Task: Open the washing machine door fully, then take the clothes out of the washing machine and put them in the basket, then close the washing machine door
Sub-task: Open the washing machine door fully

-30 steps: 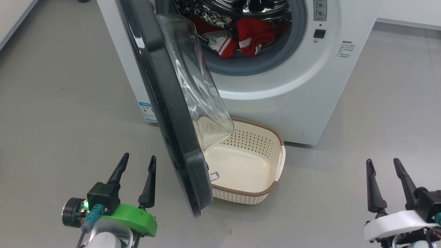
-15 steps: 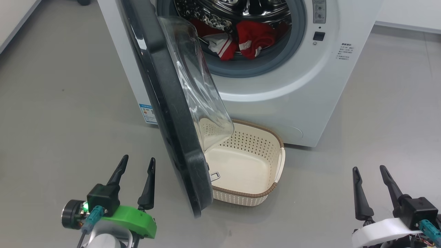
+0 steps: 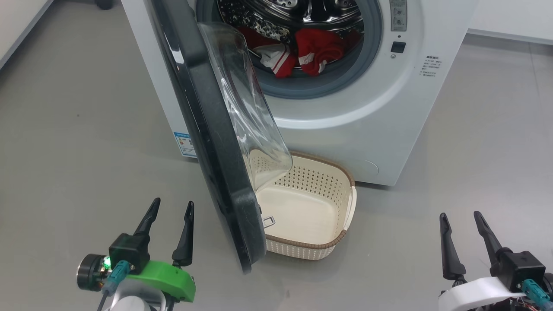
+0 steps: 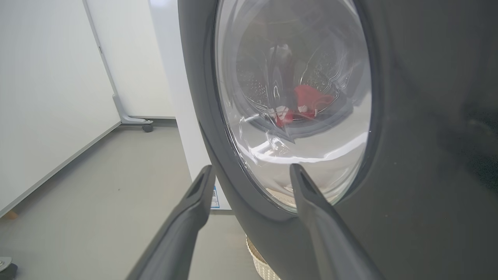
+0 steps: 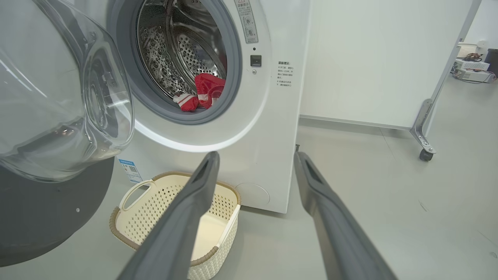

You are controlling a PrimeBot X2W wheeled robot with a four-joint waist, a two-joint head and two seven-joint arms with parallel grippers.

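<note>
Our left gripper is spread wide apart, just left of the washing machine door. Our right gripper is spread wide apart too, over the grey floor. The door stands part way open. The red clothes lie inside the washing machine. The cream basket sits on the floor in front of it.

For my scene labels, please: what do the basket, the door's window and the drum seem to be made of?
The basket: likely cream plastic, matte, with moulded rows of holes; its brown rim only looks woven. The door's window: clear, glossy, bright reflections; glass or clear plastic, I cannot tell. The drum: shiny perforated metal, probably stainless steel.
</note>
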